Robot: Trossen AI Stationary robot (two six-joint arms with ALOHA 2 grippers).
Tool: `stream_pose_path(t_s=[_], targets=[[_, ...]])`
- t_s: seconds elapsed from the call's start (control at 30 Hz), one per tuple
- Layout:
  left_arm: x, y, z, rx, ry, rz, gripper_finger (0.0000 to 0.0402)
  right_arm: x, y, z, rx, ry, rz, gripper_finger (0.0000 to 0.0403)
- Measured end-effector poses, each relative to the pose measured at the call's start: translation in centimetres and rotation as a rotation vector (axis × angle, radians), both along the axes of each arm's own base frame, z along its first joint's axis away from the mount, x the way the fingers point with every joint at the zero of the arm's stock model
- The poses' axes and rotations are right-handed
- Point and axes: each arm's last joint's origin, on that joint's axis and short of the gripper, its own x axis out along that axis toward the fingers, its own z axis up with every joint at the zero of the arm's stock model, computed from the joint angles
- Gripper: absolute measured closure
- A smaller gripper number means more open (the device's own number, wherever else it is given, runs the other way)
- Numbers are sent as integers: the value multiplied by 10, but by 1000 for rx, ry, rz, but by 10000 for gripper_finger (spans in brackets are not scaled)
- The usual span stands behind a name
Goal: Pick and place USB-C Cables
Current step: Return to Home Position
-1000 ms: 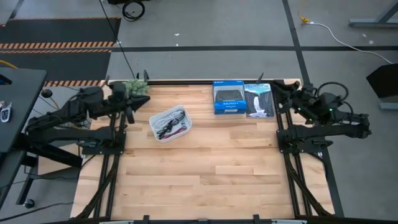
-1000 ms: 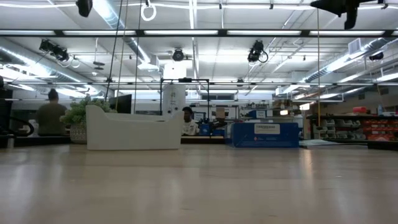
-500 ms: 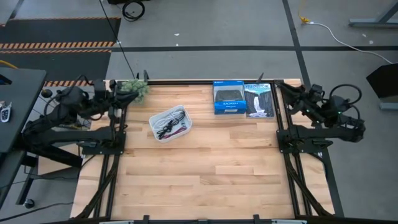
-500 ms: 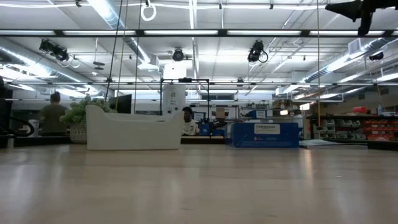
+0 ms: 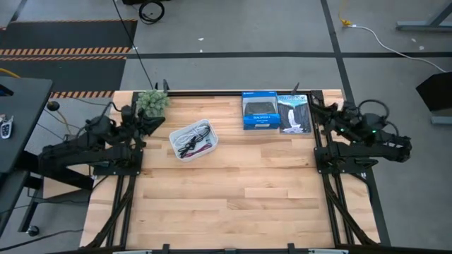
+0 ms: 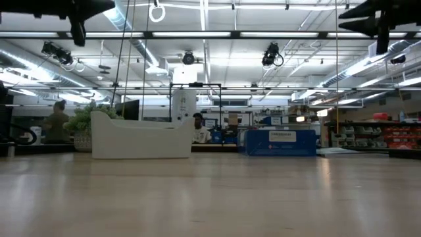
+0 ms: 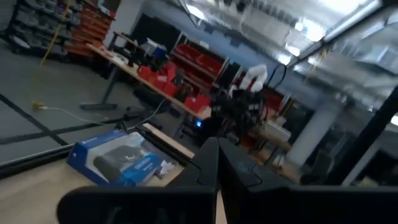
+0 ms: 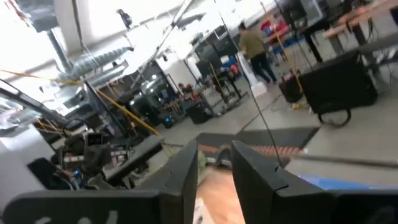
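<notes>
Several thin cables, black, white and dark red among them, lie tangled in a white tray on the table's far left part. In the low view the tray's wall hides them. My left gripper hangs in the air at the table's left edge, left of the tray and apart from it. Its fingers meet in the left wrist view, so it is shut. My right gripper hangs at the table's right edge beside the box and book. A narrow gap shows between its fingers.
A blue retail box and a thin, flat book lie side by side at the far edge, right of the tray. A small green plant stands at the far left corner. Bare wood fills the table's middle and near half. People stand in the room beyond.
My left gripper drew back toward the table's left edge, then came forward again toward the tray and sank lower. My right gripper pulled away from the table, then came back toward the box and book, lower than before. The tray and cables stayed put.
</notes>
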Motion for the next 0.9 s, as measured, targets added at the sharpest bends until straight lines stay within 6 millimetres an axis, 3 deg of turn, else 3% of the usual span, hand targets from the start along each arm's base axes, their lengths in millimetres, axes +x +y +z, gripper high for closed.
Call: stream_pose_path(t_s=[0.27, 0.73, 0.9], targets=[[-14, 0, -44, -82, -103, 65, 393, 24, 0, -38, 86, -36, 41, 326], [7, 4, -103, -236, -106, 56, 393, 45, 0, -90, 217, -82, 74, 365], [8, 5, -110, -262, -43, 65, 393, 48, 0, -101, 250, -103, 107, 375]])
